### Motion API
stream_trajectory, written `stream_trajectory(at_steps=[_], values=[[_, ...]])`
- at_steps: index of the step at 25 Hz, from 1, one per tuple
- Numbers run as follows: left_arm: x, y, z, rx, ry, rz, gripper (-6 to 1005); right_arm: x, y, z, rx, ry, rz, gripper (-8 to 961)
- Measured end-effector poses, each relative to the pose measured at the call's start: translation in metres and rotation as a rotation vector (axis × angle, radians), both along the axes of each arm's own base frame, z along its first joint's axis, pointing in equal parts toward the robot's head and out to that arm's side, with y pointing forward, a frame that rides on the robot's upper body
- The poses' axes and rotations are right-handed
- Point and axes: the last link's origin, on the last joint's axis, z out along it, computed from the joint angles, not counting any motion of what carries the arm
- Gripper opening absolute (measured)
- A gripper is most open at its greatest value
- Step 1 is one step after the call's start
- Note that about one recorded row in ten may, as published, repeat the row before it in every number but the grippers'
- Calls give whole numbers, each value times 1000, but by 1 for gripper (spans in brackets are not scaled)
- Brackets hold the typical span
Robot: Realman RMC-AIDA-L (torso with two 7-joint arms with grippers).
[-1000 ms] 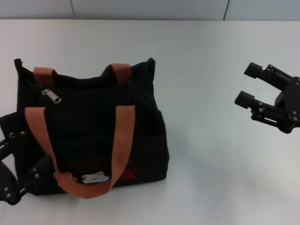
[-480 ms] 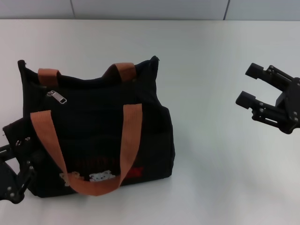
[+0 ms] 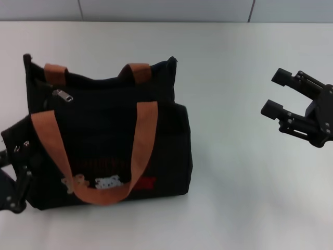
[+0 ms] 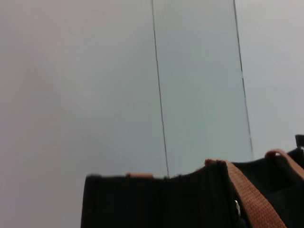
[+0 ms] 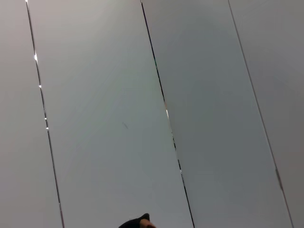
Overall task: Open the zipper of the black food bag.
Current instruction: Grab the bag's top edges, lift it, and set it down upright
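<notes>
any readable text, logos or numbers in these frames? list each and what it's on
None can be read.
Red print on the front of the black food bag: blurred, no letters can be made out.
Small pale patches below that print: no readable text.
Silver pull tab of the zipper: no marking visible.
Left gripper at the bag's lower left corner, right gripper apart over the table: no labels visible.

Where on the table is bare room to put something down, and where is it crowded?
Bare table lies between the black food bag and the open right gripper, also behind the bag toward the far edge. It is crowded at the bag's left side, where the left gripper presses close.
</notes>
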Motion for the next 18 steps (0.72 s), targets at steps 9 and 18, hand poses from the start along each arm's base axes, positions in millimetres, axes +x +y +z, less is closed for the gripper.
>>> stream_trajectory(at_steps=[9,18], values=[[16,27,6,100,49,-133,101,0,-2,1,2,7,2,797],[48,68,38,199,134,-382,101,0,-3,1,-1,13,5,795]])
